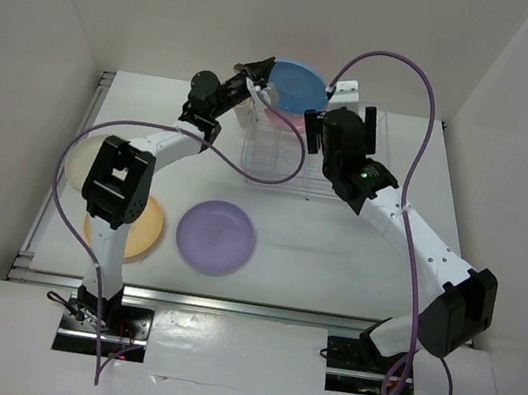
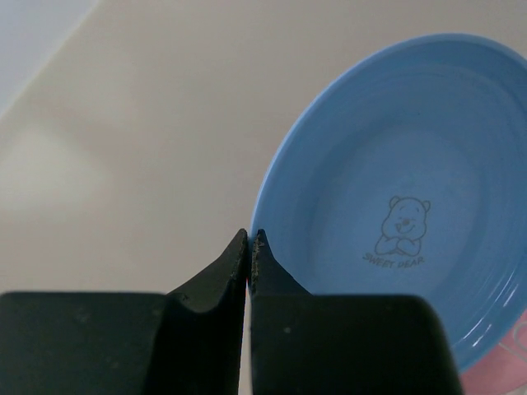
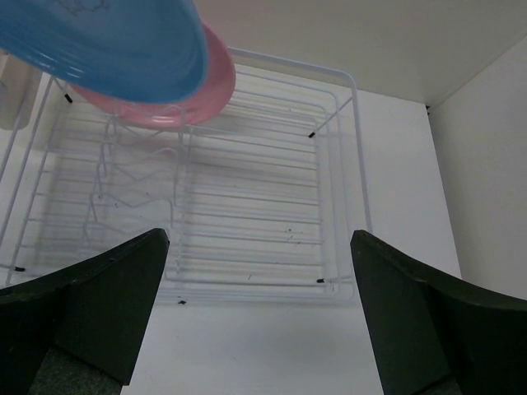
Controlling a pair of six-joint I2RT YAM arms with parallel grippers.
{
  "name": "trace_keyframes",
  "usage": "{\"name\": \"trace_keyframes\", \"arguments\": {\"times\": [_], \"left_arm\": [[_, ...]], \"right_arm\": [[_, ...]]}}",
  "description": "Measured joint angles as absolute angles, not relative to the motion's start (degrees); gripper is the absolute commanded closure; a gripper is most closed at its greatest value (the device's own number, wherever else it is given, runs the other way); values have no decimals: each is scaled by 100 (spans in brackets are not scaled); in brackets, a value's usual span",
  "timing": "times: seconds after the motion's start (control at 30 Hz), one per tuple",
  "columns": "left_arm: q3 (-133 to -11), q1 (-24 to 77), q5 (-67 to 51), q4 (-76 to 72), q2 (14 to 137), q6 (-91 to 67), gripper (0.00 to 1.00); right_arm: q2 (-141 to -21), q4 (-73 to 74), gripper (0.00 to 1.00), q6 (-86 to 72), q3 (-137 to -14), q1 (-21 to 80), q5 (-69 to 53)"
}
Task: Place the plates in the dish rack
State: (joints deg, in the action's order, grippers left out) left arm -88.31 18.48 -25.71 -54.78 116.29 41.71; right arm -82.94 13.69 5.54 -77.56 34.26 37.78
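You have the pink plate [image 3: 214, 89] in the rack [image 3: 272, 164], your left gripper [image 2: 249, 239] pinches the blue plate [image 2: 395, 164] above it, your right gripper [image 3: 255, 239] is spread, and the purple plate [image 1: 216, 236], orange plate [image 1: 141, 235] and cream plate [image 1: 80, 159] wait on the table [image 1: 335, 260].

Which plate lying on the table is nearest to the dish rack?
The purple plate; the orange-yellow plate and cream plate lie farther left, partly under the left arm.

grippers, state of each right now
Left gripper: closed on the blue plate rim.
Right gripper: open, empty.
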Motion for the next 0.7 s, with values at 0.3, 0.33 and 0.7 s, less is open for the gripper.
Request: {"name": "trace_keyframes", "arguments": {"times": [0.3, 0.33, 0.7], "left_arm": [[-9824, 2012, -2700, -5319, 12521, 4532, 100], [-9876, 2008, -2718, -5286, 12578, 4582, 100], [-10418, 1966, -2886, -4974, 13233, 4856, 100]], "right_arm": [[-8296, 1658, 0, 534, -7756, 3426, 3933], [-8296, 1678, 0, 534, -7756, 3426, 3951], [-8556, 1835, 0, 532, -7782, 3413, 4034]]}}
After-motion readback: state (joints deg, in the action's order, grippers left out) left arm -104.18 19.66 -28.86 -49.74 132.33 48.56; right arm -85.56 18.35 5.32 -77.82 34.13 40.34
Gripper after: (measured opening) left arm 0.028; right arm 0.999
